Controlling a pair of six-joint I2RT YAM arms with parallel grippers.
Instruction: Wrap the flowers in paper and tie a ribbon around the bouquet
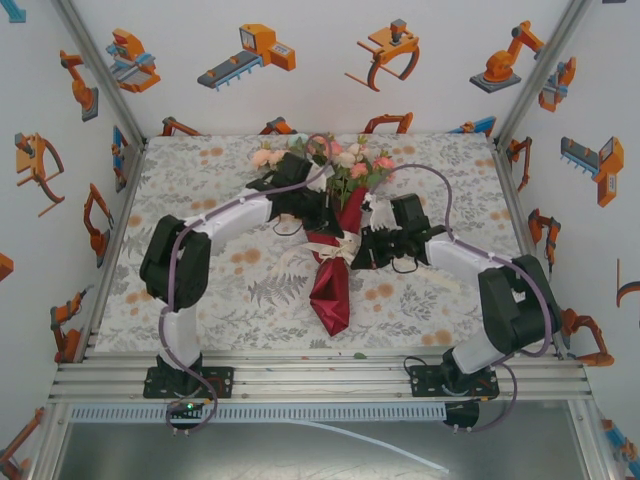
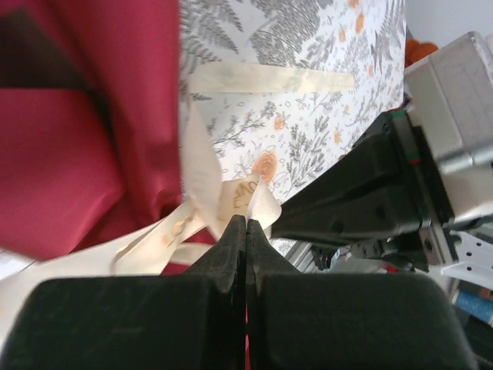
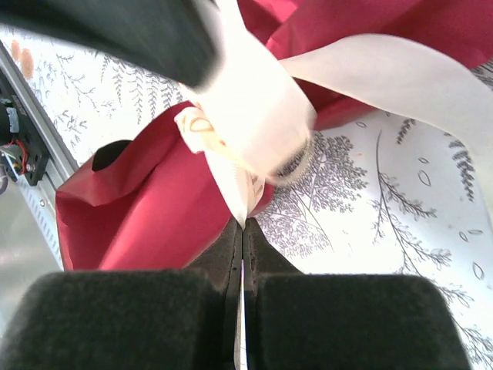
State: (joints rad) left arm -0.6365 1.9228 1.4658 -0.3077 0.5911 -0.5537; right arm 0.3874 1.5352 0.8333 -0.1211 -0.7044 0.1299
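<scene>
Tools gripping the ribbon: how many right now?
2. The left tool pinches a ribbon strand beside the red paper; the right tool pinches another strand under the looped band.

The bouquet (image 1: pixel 335 245) lies lengthwise at the middle of the table (image 1: pixel 200 290), between the two arms. Its flowers (image 1: pixel 352 162) point toward the far edge, and the tip of the paper (image 1: pixel 330 295) points toward the near edge. The ribbon (image 1: pixel 338 252) sits around the paper's middle, one loose end lying on the table beside it. The left gripper (image 1: pixel 322 222) is just left of the bouquet and the right gripper (image 1: pixel 360 254) just right. Each has its fingertips pressed together on a strand of ribbon at the knot.
</scene>
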